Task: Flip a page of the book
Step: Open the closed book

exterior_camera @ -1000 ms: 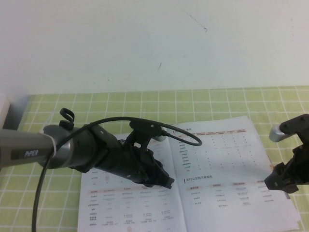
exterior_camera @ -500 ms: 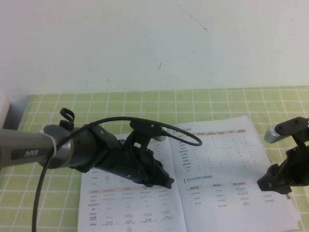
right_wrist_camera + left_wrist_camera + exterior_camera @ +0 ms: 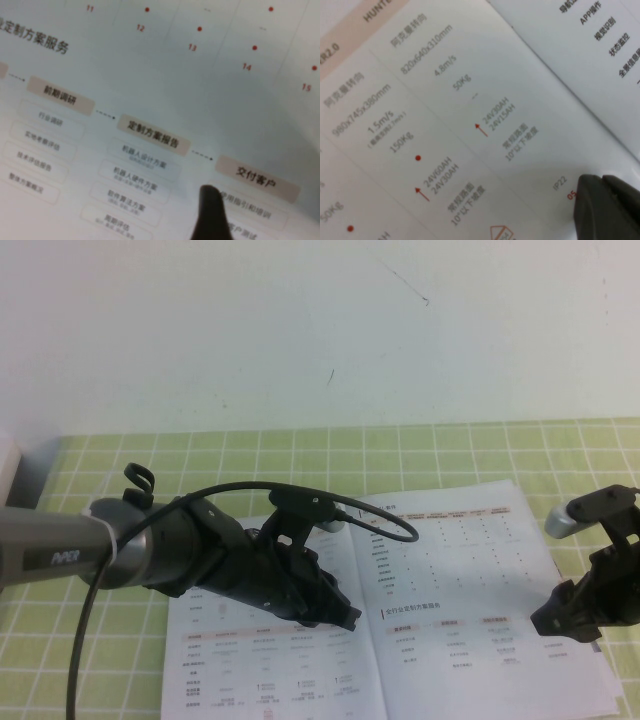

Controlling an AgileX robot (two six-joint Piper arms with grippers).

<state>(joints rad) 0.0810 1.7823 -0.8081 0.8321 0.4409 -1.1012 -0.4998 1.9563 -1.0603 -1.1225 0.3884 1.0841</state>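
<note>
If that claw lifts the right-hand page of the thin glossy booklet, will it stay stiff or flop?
Probably flops: the thin white glossy page lies flat. Its sheen suggests slipperiness under the right gripper at its outer edge. The left gripper over the book may steady it.

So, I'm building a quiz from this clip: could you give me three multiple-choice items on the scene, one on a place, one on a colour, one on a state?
1. Where is the right end effector?
A. Over the book's right edge
B. Over the spine
C. Off the table

2. What colour is the mat under the book?
A. Blue
B. Green with pale grid lines
C. Plain red

3. How does the book lie?
A. Shut
B. Standing upright
C. Open flat

Answers:
1 A: in the high view it hangs above the right page's outer edge, while the left end effector sits over the left page near the spine.
2 B: green squares show all round the book.
3 C: both pages lie spread, none lifted.
</note>
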